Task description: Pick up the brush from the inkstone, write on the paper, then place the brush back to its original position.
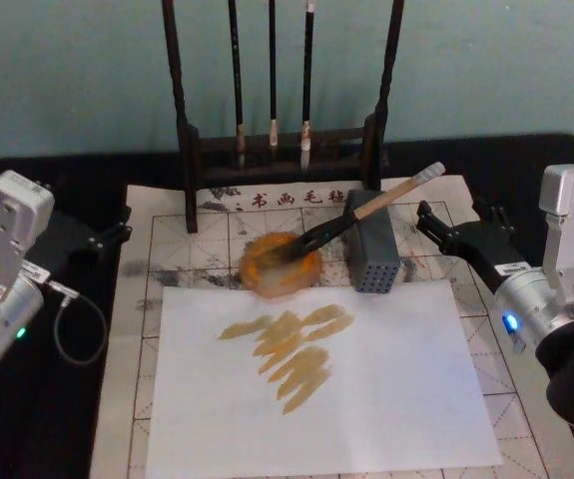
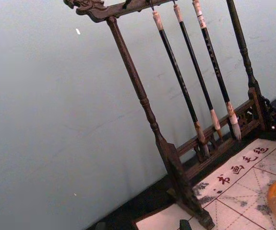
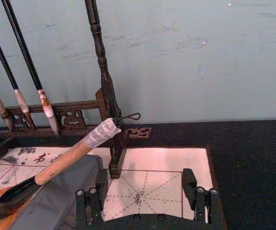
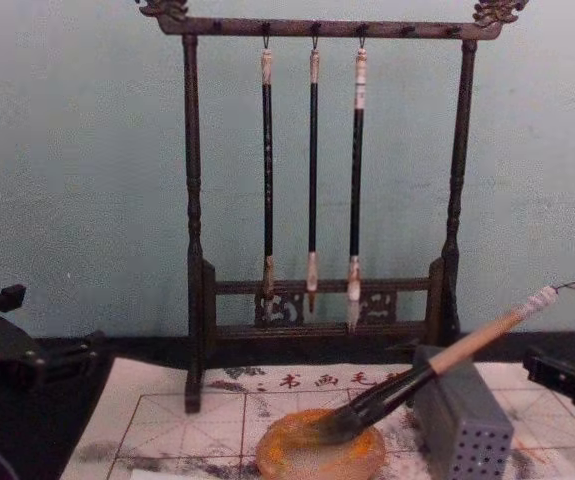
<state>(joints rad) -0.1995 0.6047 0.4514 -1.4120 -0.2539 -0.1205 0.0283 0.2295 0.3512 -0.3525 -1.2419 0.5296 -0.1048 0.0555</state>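
Brush [image 1: 366, 212]: thick, with a tan wooden handle, a black lower section and a white wrapped end with a cord loop; bushy dark tip in the inkstone, handle leaning right and far across the top of the block.
Inkstone [image 1: 281, 264]: round, shallow, orange-brown, stained dark; on the paper near the stand.
Block [image 1: 371, 254]: grey, rectangular, perforated face; just right of the inkstone.
Paper [image 1: 203, 230]: off-white, red grid lines, a row of red characters along the far edge, grey-black smudges.
Sheet [image 1: 366, 399]: plain white, lying on the paper, with ochre zigzag strokes.
Stand [image 4: 194, 250]: dark turned wood, carved ends; three thin dark brushes [image 4: 312, 170] with pale tips hang from it.
Left gripper [image 1: 107, 238]: open, empty, over the black counter [image 1: 47, 419] left of the paper.
Right gripper [image 1: 446, 232]: open, empty, just right of the block.
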